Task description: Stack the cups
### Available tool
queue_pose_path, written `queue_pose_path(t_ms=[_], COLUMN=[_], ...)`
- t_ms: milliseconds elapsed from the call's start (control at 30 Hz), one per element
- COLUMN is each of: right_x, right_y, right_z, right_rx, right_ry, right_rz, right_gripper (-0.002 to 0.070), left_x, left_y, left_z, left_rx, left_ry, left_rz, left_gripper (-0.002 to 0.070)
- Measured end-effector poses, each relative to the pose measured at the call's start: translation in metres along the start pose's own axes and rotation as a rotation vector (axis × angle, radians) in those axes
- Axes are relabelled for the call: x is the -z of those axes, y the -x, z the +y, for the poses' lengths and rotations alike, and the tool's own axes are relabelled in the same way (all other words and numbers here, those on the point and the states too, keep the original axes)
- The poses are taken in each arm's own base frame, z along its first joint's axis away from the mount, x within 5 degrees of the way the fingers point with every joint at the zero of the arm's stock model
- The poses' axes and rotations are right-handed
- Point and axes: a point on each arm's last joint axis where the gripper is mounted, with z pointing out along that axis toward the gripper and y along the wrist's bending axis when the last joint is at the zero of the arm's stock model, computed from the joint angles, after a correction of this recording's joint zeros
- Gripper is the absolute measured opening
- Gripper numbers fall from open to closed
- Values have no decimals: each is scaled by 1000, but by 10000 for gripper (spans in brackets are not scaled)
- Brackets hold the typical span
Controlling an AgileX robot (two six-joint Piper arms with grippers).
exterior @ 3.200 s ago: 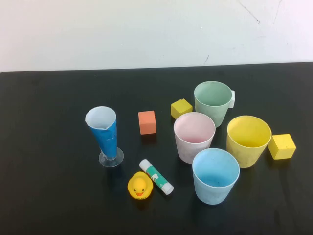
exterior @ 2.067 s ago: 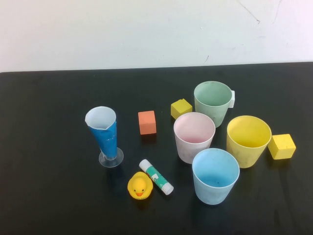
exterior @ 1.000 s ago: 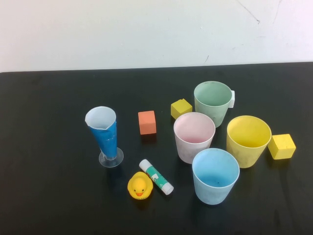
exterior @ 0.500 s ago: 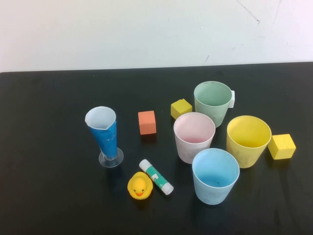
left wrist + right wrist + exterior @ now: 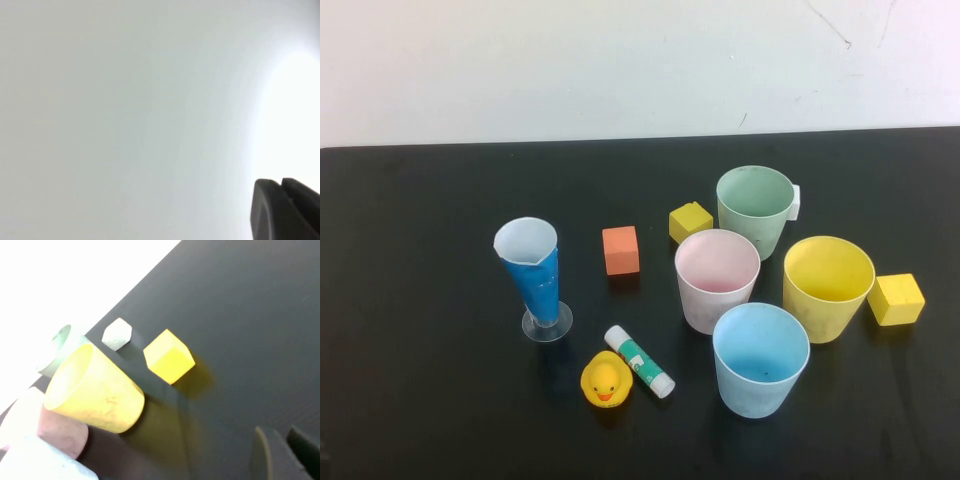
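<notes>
Four cups stand upright and apart at the table's right in the high view: green (image 5: 755, 205) at the back, pink (image 5: 717, 280) in the middle, yellow (image 5: 828, 285) to the right, light blue (image 5: 760, 360) nearest. Neither arm shows in the high view. My right gripper (image 5: 280, 434) hovers over bare table to the right of the yellow cup (image 5: 95, 390), its fingertips slightly apart and empty; the green (image 5: 56, 352), pink (image 5: 35, 425) and light blue (image 5: 42, 465) cups lie beyond. My left gripper (image 5: 281, 183) faces a blank white wall, fingertips together, empty.
A tall blue cone glass (image 5: 533, 275) stands at the left. A yellow duck (image 5: 606, 380), a glue stick (image 5: 640, 361), an orange cube (image 5: 621, 249) and a yellow cube (image 5: 690, 221) lie mid-table. Another yellow cube (image 5: 896, 298) (image 5: 168, 356) lies right of the yellow cup. A white block (image 5: 117, 333) sits beside the green cup.
</notes>
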Motion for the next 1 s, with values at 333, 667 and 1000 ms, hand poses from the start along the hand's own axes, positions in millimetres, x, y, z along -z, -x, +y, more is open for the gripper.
queue_pose_path(t_ms=[333,667,1000], right_x=[0,0,0], right_y=[-2,-2,-3], right_z=[-1,-1,0], right_rx=[64,78,131], right_ry=[-11,-12,1], right_rz=[24,25,32], right_gripper=[64,64,64], left_x=[1,-51,-82], left_y=[-5,29,28], left_z=[14,22,52], left_rx=[210,56,-132], left_ry=[162,393,394], left_rz=[49,478,645], left_gripper=[-2,-2,-2])
